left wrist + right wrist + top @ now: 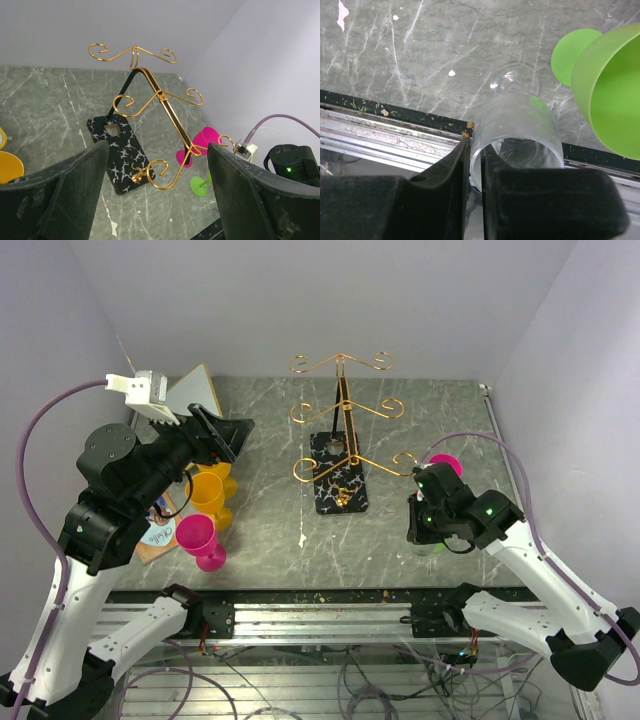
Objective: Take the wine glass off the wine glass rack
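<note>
Right gripper (476, 155) fingers pressed nearly together, pinching rim wall of clear wine glass (520, 125). Glass off wine glass rack (340, 440), at lower right of top view, near front edge of desk (270, 520), foot pointing down at marble surface; contact with desk unclear. Green cup (610, 85) just beside glass. Rack stands at centre of desk, gold hooks bare. Left gripper (157, 147) raised at left, fingers spread wide, holding nothing, facing rack. Yellow cups (208, 490) and pink cup (200, 540) at left.
</note>
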Action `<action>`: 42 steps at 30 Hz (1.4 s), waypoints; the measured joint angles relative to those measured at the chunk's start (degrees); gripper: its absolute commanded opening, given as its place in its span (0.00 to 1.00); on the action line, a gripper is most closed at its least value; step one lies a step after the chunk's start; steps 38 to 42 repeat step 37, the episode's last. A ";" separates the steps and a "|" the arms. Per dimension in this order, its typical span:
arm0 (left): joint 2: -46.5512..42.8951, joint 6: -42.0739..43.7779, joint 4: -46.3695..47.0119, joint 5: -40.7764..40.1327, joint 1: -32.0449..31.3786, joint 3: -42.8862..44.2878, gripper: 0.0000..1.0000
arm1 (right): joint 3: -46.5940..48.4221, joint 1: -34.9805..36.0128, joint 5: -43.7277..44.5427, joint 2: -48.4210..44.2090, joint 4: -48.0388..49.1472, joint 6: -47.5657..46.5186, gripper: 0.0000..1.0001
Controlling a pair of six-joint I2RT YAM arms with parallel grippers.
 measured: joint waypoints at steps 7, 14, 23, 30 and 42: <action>-0.35 0.00 -0.70 0.02 0.00 0.35 0.89 | 0.37 0.04 0.15 -0.17 0.50 0.59 0.49; -1.36 -0.07 -2.49 0.02 0.00 1.86 0.89 | 11.17 0.15 2.58 -1.42 -1.79 0.74 0.81; -3.06 0.87 -4.22 -1.22 0.00 8.04 0.90 | 34.93 0.15 8.74 -9.79 4.98 -5.44 1.00; -6.40 2.69 -4.59 -5.11 0.00 11.58 0.93 | 48.13 0.15 10.91 -8.85 8.04 -9.53 1.00; -9.20 4.09 -4.48 -8.20 0.00 12.68 0.93 | 46.60 0.15 11.93 -6.27 9.53 -11.45 1.00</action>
